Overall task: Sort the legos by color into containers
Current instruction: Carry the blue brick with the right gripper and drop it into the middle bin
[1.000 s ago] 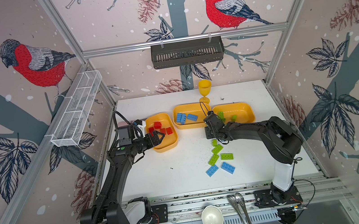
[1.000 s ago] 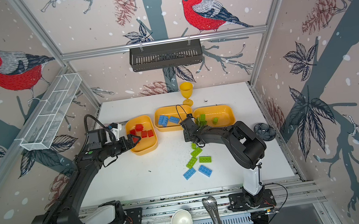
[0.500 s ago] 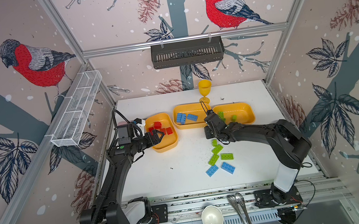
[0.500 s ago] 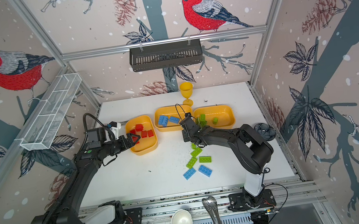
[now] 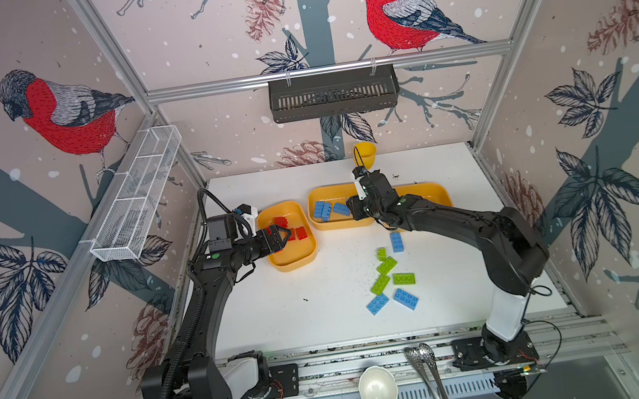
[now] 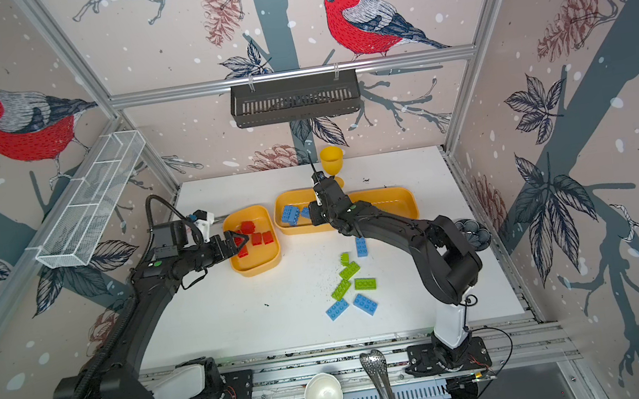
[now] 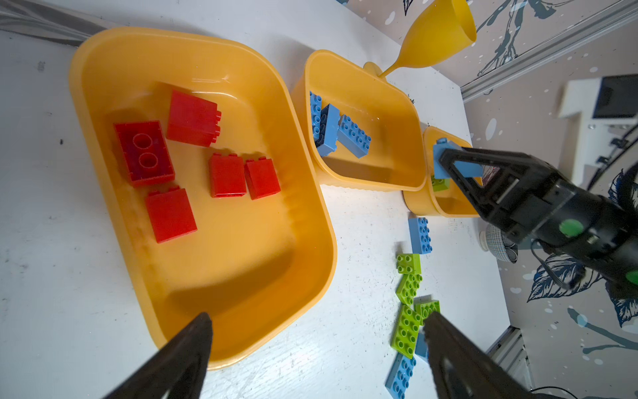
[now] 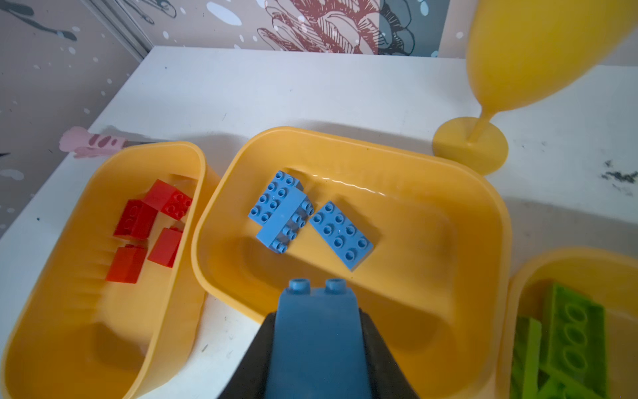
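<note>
Since 1 second ago my right gripper (image 8: 317,321), clamped on 1 blue brick (image 8: 316,349), reached the middle tray (image 8: 414,241); I'd centre it, then release low. Left gripper (image 7: 317,317) gapes wide.

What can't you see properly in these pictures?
- Green bricks in the right tray: in both top views the right arm covers them; in the right wrist view the edge cuts them off, so no count.
- Held blue brick: in both top views hidden under the right hand; in the right wrist view its lower end runs off the frame.
- Yellow goblet: right wrist view, blurred, bowl cut off.
</note>
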Controlling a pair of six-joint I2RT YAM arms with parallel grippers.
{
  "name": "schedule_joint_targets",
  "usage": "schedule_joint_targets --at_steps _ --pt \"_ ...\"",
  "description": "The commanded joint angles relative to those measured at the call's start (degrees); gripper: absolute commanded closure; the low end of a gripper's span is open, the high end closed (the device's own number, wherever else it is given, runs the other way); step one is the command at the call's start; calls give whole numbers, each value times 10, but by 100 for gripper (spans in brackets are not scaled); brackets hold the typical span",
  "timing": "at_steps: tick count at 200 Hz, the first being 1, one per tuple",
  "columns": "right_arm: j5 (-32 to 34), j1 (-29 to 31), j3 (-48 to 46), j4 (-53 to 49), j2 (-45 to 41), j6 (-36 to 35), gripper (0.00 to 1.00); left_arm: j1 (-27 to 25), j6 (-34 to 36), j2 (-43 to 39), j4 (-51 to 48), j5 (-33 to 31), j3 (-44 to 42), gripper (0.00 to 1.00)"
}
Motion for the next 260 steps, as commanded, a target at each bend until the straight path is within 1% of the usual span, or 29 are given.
schedule_joint_targets --at_steps 1,30,49,82,91,114,140,160,179,201,231,260 --pt "-63 -11 34 -7 40 -110 71 1 6 1 -9 5 8 5" --pt "-98 -35 77 -21 93 -188 71 2 8 -6 -12 -4 1 5" --pt "-85 -44 94 -22 117 -229 71 2 12 -6 -13 -6 0 5" --pt "-68 -54 124 -36 154 -277 71 3 20 0 -19 -10 5 5" --pt "-73 -57 131 -38 162 -288 71 3 20 2 -21 -11 7 5" --pt "-77 -62 155 -42 182 -302 71 3 21 9 -27 -11 13 5" --pt "-64 -63 198 -67 214 -318 68 3 22 15 -36 -11 19 5" --pt "-59 -61 219 -75 228 -326 62 3 24 14 -39 -11 18 5" --pt "-66 -62 226 -73 231 -326 48 3 24 12 -40 -14 17 5" --pt "-72 -62 231 -80 223 -326 40 3 24 12 -41 -13 17 5" --pt "-102 -62 203 -81 180 -304 33 3 22 15 -37 -13 17 5" --pt "-119 -63 135 -81 106 -259 28 3 20 21 -29 -8 16 5"
